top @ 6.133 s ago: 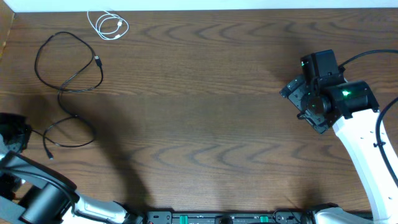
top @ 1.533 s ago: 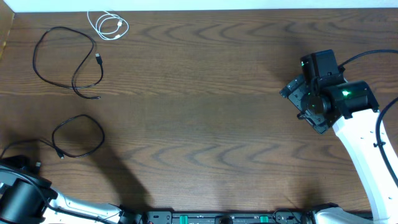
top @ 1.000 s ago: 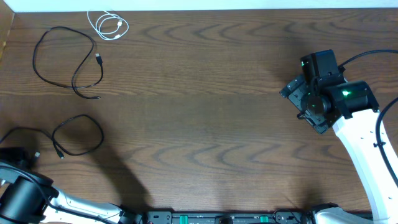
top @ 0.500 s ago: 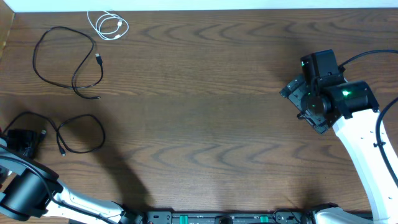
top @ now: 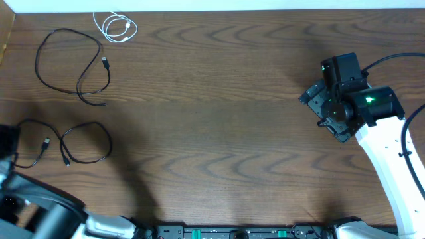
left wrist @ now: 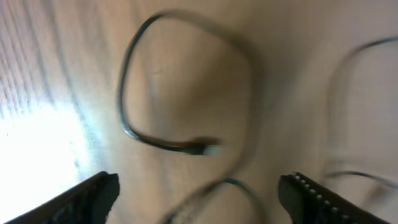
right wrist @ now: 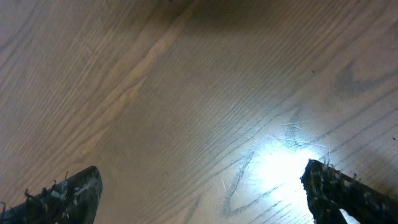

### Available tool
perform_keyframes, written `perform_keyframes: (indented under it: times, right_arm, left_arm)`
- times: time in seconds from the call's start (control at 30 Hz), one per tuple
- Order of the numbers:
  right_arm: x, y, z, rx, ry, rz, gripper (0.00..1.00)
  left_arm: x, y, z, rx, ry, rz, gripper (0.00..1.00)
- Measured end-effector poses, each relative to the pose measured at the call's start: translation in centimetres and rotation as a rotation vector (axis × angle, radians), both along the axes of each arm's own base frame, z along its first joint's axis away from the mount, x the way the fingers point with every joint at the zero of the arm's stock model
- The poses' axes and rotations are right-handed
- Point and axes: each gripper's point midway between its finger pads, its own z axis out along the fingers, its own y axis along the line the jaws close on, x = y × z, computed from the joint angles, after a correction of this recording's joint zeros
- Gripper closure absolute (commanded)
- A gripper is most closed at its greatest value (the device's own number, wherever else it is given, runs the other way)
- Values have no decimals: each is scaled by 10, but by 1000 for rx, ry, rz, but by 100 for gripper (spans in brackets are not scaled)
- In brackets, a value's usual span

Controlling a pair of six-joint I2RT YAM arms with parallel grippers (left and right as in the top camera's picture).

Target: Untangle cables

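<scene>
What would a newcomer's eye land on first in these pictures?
Three cables lie apart at the table's left end: a small coiled white cable at the far edge, a looped thin black cable below it, and a second black cable loop nearest the robot. The left gripper hangs open above that last loop. Far across, the right gripper hangs open over the bare dark wooden table.

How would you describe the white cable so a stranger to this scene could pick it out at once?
Take the brown wooden table and go to its far left corner. There lies the white cable, a small loose coil. Its neighbours, the upper black cable and the lower black cable, spread in wider loops; it alone is white.
</scene>
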Motion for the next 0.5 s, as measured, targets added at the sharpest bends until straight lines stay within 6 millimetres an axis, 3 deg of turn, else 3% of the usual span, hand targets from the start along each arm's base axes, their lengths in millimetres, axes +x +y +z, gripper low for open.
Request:
perform_keyframes:
  times: [0.13,0.27,0.4,0.5]
  right_arm:
    - [0,0,0,0,0,0,1]
    - [0,0,0,0,0,0,1]
    - [0,0,0,0,0,0,1]
    - [0,0,0,0,0,0,1]
  left_arm:
    - [28,-21,60,20,-204,-46,0]
    - [74,-67,85,-59,-356,-188,2]
    - [130,-153,89,-136,-391,-463,2]
    - [156,-241,84,-183,-353,-721,2]
